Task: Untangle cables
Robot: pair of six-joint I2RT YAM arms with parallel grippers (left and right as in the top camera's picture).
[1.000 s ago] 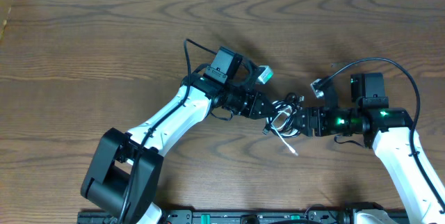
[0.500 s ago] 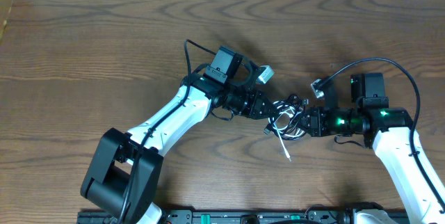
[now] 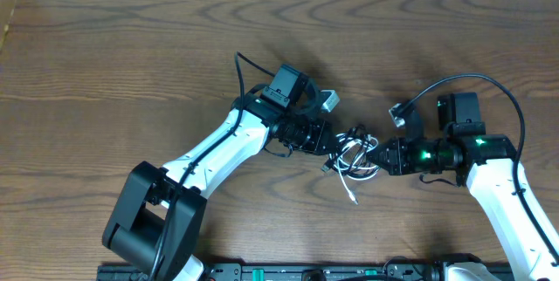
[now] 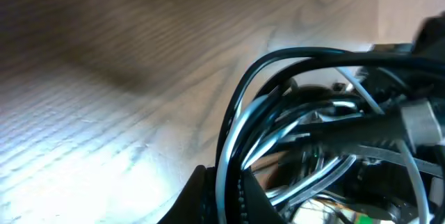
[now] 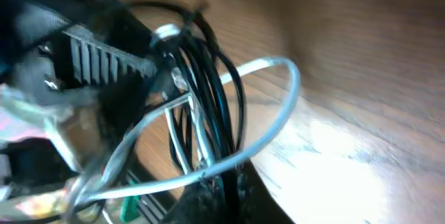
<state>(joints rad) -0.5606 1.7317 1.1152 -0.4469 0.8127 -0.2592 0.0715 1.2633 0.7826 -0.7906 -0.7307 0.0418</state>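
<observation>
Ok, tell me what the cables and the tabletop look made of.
Cables: smooth plastic or rubber jackets, probably; the black ones glossy, with bright streaks of reflected light, the white ones duller, all bending in soft loops. Tabletop: brown wood or wood-look laminate, satin sheen; grain shows, but whether real or printed I cannot tell.

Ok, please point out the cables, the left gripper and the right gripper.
cables (image 3: 352, 153): overhead, white loops of the bundle.
left gripper (image 3: 329, 147): overhead, midway between fingertips.
right gripper (image 3: 377, 155): overhead, midway between fingertips.
</observation>
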